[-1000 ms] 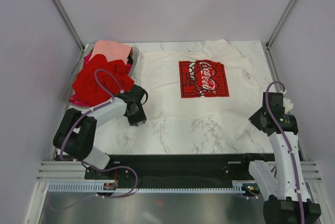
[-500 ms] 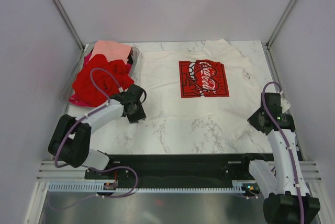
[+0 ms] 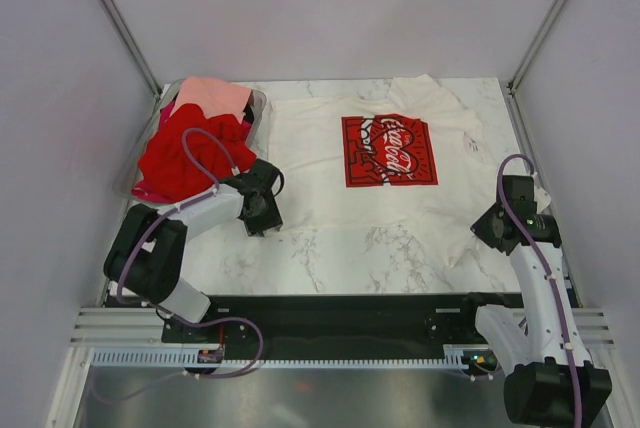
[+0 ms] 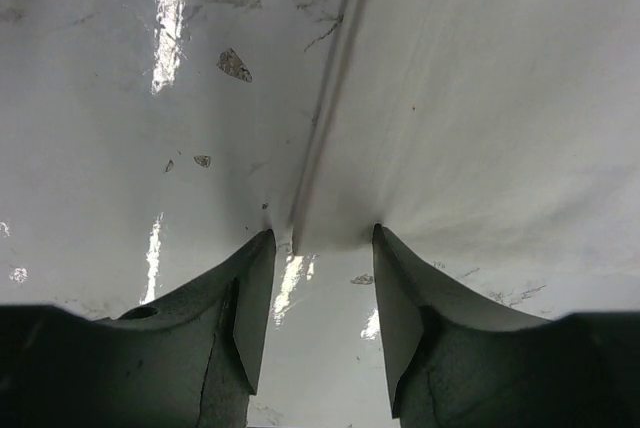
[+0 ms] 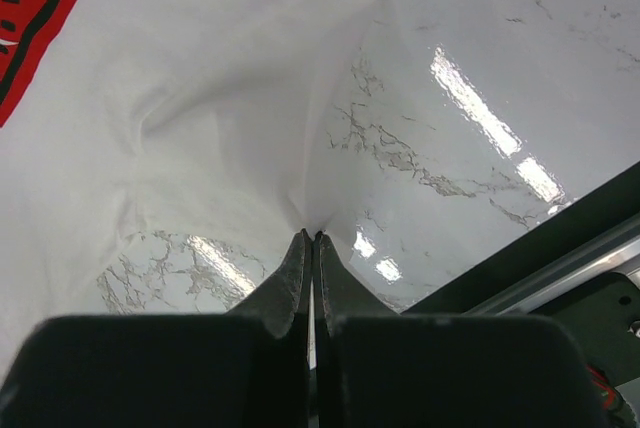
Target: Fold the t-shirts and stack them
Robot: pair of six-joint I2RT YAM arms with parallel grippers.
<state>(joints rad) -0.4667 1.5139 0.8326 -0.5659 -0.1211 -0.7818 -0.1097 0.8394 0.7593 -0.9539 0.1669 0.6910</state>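
The left pincer (image 4: 320,238) is open, the cream-white t-shirt (image 4: 480,98) hem between its jaws; the right pincer (image 5: 313,236) is closed on its edge.

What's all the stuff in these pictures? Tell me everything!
white tee: one, cream-white with a red square print, spread out mid-table
red tees: a heap, count unclear, bright red, far left corner
pink tee: one, salmon, on the heap's far end
bin: one, clear, at the heap, mostly hidden
table: one, white marble
left claw: one, dark, open at the white tee's near left hem
right claw: one, dark, shut on the white tee's near right corner
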